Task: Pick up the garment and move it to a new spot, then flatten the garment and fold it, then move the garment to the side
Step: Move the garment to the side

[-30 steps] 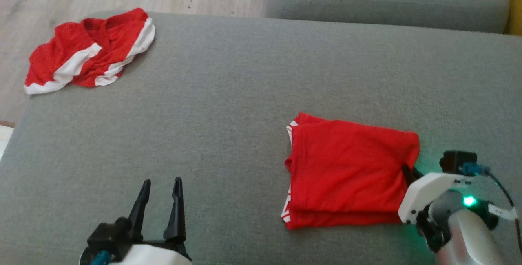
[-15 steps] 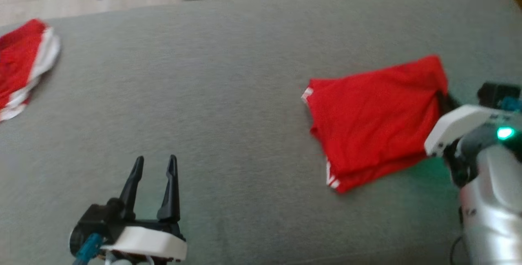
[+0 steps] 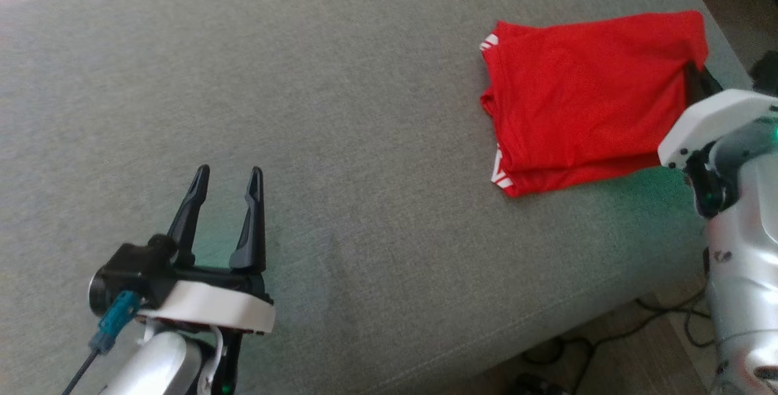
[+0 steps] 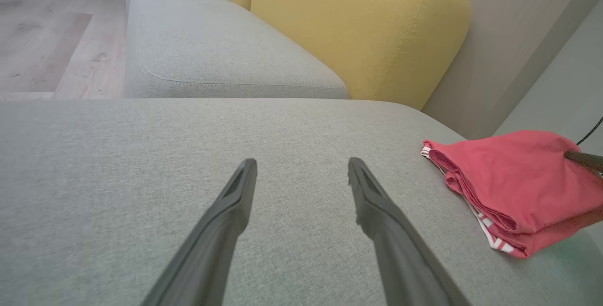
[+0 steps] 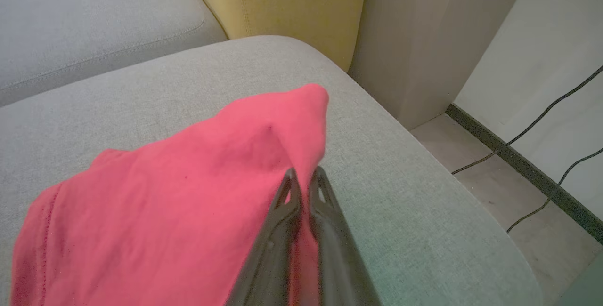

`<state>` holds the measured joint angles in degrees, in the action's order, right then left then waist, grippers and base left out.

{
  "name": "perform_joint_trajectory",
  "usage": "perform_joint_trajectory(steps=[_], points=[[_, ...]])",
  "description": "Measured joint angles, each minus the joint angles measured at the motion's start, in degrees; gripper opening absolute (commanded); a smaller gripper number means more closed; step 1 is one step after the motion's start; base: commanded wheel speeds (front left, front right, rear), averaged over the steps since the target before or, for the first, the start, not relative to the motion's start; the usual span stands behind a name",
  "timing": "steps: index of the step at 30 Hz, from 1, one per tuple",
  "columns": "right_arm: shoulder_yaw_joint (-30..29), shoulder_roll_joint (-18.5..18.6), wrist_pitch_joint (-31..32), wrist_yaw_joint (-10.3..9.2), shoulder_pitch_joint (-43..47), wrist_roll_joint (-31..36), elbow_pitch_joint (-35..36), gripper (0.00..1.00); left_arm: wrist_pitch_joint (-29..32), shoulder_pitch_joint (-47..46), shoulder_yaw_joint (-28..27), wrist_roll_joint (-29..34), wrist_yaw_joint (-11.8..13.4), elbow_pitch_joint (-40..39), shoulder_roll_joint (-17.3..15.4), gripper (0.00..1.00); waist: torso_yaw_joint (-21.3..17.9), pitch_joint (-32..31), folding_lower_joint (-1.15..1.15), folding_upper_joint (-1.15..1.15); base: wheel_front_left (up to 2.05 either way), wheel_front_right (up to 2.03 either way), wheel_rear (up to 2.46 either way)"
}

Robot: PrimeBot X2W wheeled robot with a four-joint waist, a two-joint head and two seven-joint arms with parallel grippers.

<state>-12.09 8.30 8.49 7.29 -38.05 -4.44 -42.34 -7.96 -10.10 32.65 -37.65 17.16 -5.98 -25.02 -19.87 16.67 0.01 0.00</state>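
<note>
Clamped tighter than a second ago, with the head view swung right: pinching the right edge of the folded red garment [image 3: 583, 91] in the right gripper [image 5: 305, 174], tenting it off the grey cushion [image 3: 340, 109] near its right end. Spread wide at the left gripper [image 3: 230, 170]. Probably finishing the sideways move.

Red garment [image 3: 583, 97], trimmed with white stripes along its left edge, against a plain grey woven sofa cushion [image 3: 364, 109]. The left tool [image 3: 228, 171] and right tool [image 5: 306, 173] have black fingers and white housings; a green glow tints the cushion at right of frame. Mustard-yellow backrest [image 4: 367, 28], pale wood floor [image 4: 42, 37], black cables [image 5: 541, 127].
</note>
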Motion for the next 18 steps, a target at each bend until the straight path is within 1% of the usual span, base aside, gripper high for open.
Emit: perform_joint_trajectory(steps=[3,5,10,14,18], points=[[1.4,0.3,-0.6,0.0,-1.9,0.5,-1.9,0.0,0.8,-0.6,0.2,0.4,0.0,-0.4,-0.3,1.0,-1.0,1.5,0.0,0.0,0.0,0.0,0.0],[2.2,1.4,-1.1,0.0,-3.7,0.6,-3.3,0.0,0.9,-0.6,0.2,0.4,0.0,-0.7,-0.6,1.0,-0.9,2.4,0.0,0.0,0.0,0.0,0.0],[1.4,4.9,-2.6,0.0,-8.4,2.1,-6.0,0.0,1.9,-0.8,-0.2,0.6,0.8,-2.5,-1.6,1.0,1.1,3.6,-0.01,0.0,0.0,0.0,0.0],[-0.7,8.5,-4.0,0.0,-11.4,3.8,-8.1,0.0,1.9,-1.3,-1.2,0.6,1.6,-4.1,-2.3,1.0,3.3,4.8,-0.01,0.0,0.0,0.0,0.0],[-2.9,10.6,-5.7,0.0,-13.0,5.7,-10.3,0.0,2.4,-1.3,-1.5,0.9,2.5,-5.3,-3.5,1.0,5.0,6.3,-0.01,0.0,0.0,0.0,0.0]])
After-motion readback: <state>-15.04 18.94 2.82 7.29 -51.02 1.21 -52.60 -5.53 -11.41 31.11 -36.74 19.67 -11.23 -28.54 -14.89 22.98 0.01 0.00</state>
